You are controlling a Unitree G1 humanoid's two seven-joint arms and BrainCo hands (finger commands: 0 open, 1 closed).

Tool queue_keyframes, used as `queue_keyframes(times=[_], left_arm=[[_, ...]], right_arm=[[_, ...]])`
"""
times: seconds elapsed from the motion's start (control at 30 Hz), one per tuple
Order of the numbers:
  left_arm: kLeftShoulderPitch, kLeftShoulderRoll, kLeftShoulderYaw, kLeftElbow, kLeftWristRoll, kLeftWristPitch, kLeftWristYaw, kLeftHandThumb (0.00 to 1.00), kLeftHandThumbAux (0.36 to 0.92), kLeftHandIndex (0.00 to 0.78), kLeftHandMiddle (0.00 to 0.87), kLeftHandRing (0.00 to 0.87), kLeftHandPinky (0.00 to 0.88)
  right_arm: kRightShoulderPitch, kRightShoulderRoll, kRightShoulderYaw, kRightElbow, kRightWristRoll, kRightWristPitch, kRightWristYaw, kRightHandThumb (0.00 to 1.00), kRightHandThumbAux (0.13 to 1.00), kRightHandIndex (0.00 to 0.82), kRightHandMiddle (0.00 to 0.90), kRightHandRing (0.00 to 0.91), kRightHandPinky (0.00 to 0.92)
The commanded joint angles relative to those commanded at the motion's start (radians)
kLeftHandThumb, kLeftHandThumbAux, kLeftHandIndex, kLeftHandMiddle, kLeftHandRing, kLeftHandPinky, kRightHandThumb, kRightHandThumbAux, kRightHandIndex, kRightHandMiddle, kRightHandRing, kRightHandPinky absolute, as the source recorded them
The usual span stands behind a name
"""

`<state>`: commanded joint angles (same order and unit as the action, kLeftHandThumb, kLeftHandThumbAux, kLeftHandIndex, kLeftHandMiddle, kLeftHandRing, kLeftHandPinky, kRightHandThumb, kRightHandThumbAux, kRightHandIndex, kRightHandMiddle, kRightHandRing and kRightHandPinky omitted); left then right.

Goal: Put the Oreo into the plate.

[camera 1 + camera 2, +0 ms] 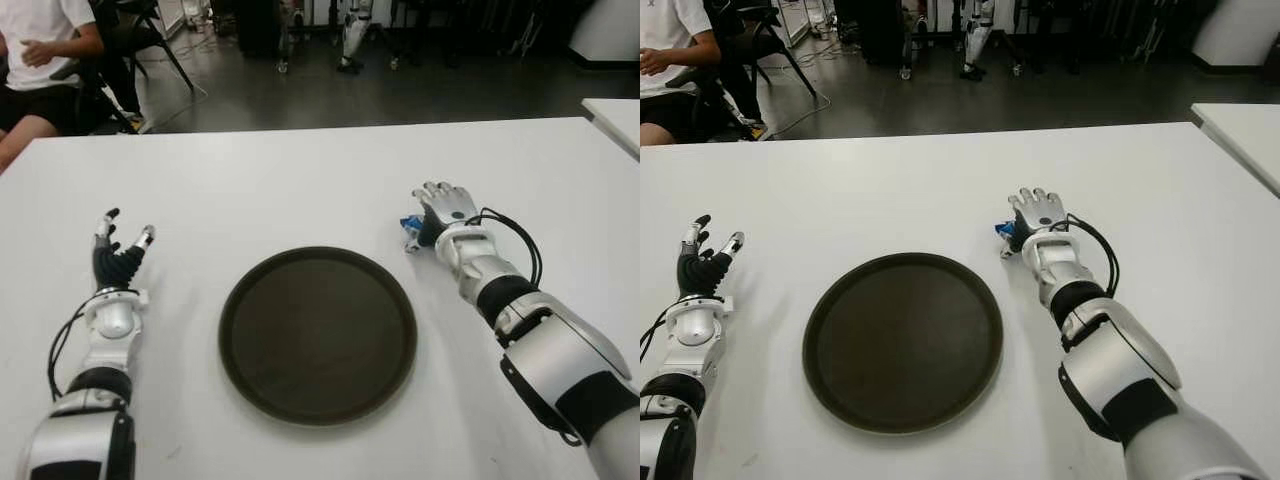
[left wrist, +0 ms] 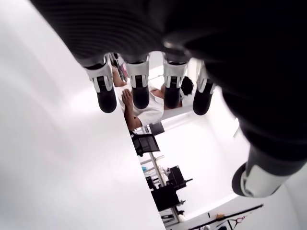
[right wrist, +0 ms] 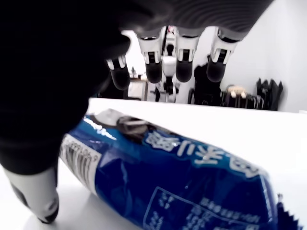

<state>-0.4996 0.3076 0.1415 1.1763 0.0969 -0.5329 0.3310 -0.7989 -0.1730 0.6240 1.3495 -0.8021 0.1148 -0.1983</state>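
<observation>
The Oreo packet (image 1: pixel 409 233), blue with white print, lies on the white table (image 1: pixel 300 190) just right of the plate's far edge. The round dark plate (image 1: pixel 318 335) sits at the middle front with nothing on it. My right hand (image 1: pixel 445 203) is palm-down directly over the packet and covers most of it. In the right wrist view the packet (image 3: pixel 182 187) lies under the palm, the fingers (image 3: pixel 184 62) stretch out straight above it and the thumb hangs beside it, so the hand is open. My left hand (image 1: pixel 120 245) shows left of the plate, fingers spread and holding nothing.
A seated person (image 1: pixel 40 50) is beyond the table's far left corner, with chairs and equipment on the dark floor behind. The corner of a second white table (image 1: pixel 615 115) shows at the far right.
</observation>
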Motion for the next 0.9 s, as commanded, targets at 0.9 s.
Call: queue_keyframes(times=[0.9], left_arm=[[0.015, -0.003, -0.015, -0.031, 0.003, -0.009, -0.002, 0.000, 0.552, 0.000, 0.000, 0.000, 0.000]], right_arm=[[-0.004, -0.014, -0.082, -0.013, 0.111, 0.006, -0.025, 0.000, 0.796, 0.000, 0.000, 0.000, 0.000]])
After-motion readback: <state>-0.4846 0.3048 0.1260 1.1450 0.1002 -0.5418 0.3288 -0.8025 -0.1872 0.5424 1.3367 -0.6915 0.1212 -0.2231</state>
